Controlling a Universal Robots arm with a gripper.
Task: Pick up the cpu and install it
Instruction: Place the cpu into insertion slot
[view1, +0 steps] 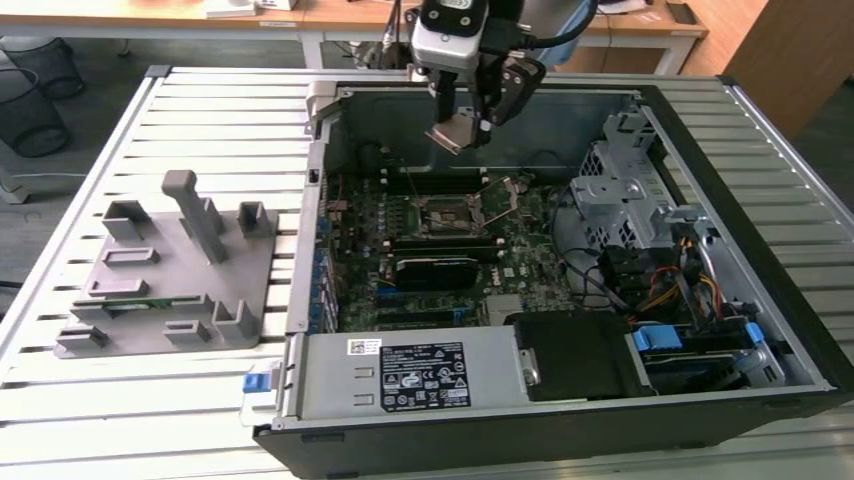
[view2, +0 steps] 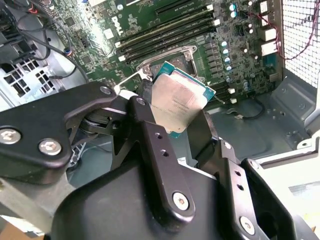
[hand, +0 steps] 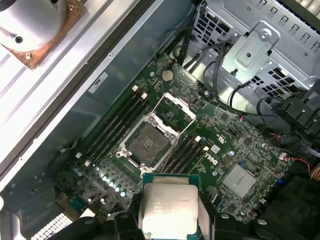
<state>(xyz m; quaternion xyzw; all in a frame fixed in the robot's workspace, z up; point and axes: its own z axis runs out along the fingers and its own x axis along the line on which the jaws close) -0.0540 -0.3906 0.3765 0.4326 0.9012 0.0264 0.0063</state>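
Transfer step (pickup done): gripper clamped on cpu above the open socket; seating will demand square alignment.

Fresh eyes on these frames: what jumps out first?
The gripper hangs over the open computer case, jaws shut on the cpu, silver top plain in both wrist views. Beneath, on the green motherboard, the socket lies open and empty. On the exterior view's left, a grey holder tray stands on the slatted table.
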